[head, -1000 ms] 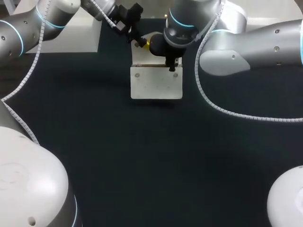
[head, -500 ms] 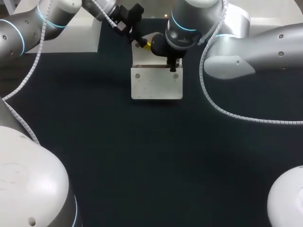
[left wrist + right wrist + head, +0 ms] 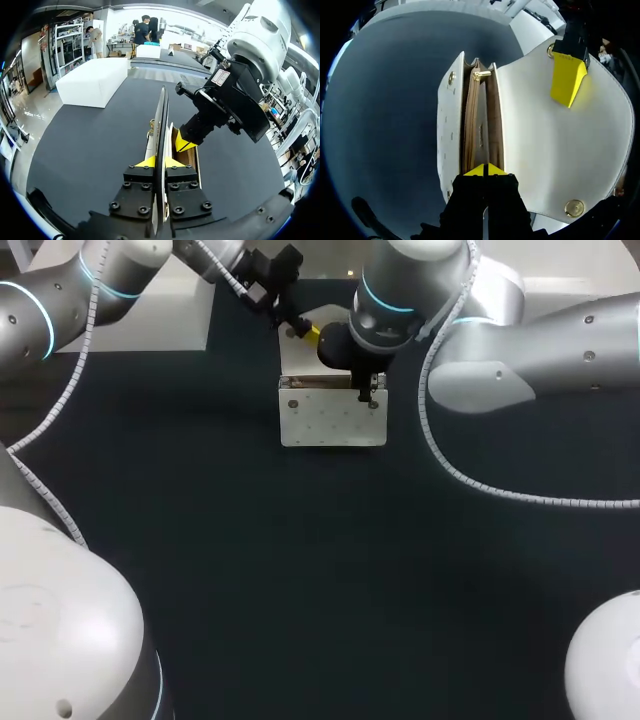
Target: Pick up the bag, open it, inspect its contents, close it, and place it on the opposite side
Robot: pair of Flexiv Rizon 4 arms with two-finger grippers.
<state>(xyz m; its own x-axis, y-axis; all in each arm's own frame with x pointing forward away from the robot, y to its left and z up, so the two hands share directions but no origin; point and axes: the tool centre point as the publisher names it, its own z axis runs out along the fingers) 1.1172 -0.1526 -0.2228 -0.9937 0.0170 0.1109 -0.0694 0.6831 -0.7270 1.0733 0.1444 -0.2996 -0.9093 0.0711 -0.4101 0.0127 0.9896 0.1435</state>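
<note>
A white bag (image 3: 333,422) stands on the dark table at the back middle, its flap (image 3: 555,150) swung back. My left gripper (image 3: 300,332) comes in from the far left and is shut on the flap's edge (image 3: 161,125), which runs upright between its fingertips (image 3: 160,163). My right gripper (image 3: 368,390) hangs over the bag's open mouth. In the right wrist view it (image 3: 485,170) is shut on a thin inner wall of the bag. The tan lining (image 3: 472,125) and a gold zip pull (image 3: 481,75) show inside. One yellow fingertip (image 3: 566,77) of the left gripper lies against the flap.
A white box (image 3: 150,310) stands at the back left of the table, near my left arm. The dark table (image 3: 330,580) stretches wide in front of the bag. My right arm's black wrist (image 3: 225,100) hangs close beside the flap.
The bag and my right gripper have shifted slightly to the right, and the bag's front face looks a little shorter. My left gripper has held its place on the flap.
</note>
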